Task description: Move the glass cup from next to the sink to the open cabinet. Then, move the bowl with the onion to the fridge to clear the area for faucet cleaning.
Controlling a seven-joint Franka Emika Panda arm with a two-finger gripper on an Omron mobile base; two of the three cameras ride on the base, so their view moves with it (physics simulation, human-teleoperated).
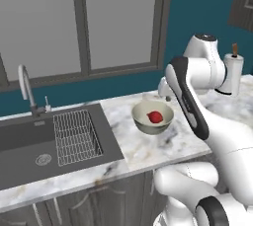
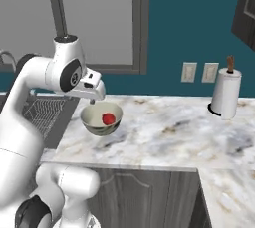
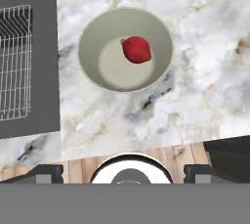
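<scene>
Bowl [image 3: 125, 49] and onion [image 3: 136, 49] sit together on the marble tabletop [image 3: 205, 71]: in the hand view you see the cream bowl in the upper middle of the frame, with the red onion lying inside it, right of the bowl's centre. The dark sink [image 3: 29, 66] with its wire rack [image 3: 14, 61] fills the left edge of that frame, just beside the bowl but apart from it.

In the left base view you find the bowl at the centre right, between the sink and the white arm; the faucet [image 1: 25, 89] stands at the left, behind the basin. In the right base view the bowl lies at centre left, beyond the pincer [image 2: 92, 100], which hangs high and short of its rim without touching it. Your pincer is spread wide and pinches nothing: in the hand view its two dark tips stand far apart at the bottom of the frame. A paper towel roll [image 2: 225, 92] stands upright at the right, well apart from the bowl.
</scene>
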